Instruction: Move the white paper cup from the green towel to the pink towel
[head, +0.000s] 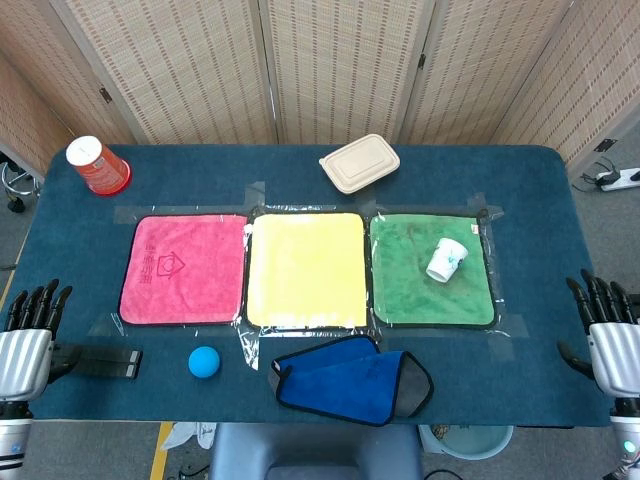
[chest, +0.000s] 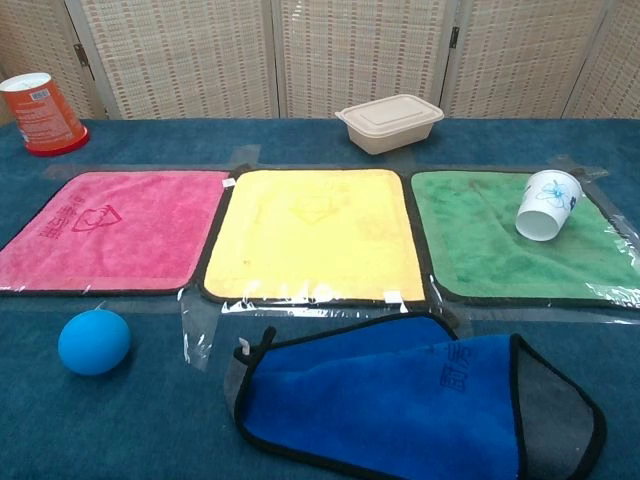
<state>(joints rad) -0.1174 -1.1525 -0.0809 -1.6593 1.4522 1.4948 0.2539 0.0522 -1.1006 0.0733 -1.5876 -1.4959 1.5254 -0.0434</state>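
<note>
Right hand (head: 612, 335) fingers spread, empty, white paper cup (head: 446, 259) on green towel (head: 420, 290), well apart

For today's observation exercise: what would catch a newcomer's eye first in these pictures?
Three bright square towels taped in a row across the dark blue table: pink towel on the left, yellow towel in the middle, green towel on the right. A white paper cup lies tipped on the green one. An orange-red cup stands upside down at the far left corner.
</note>
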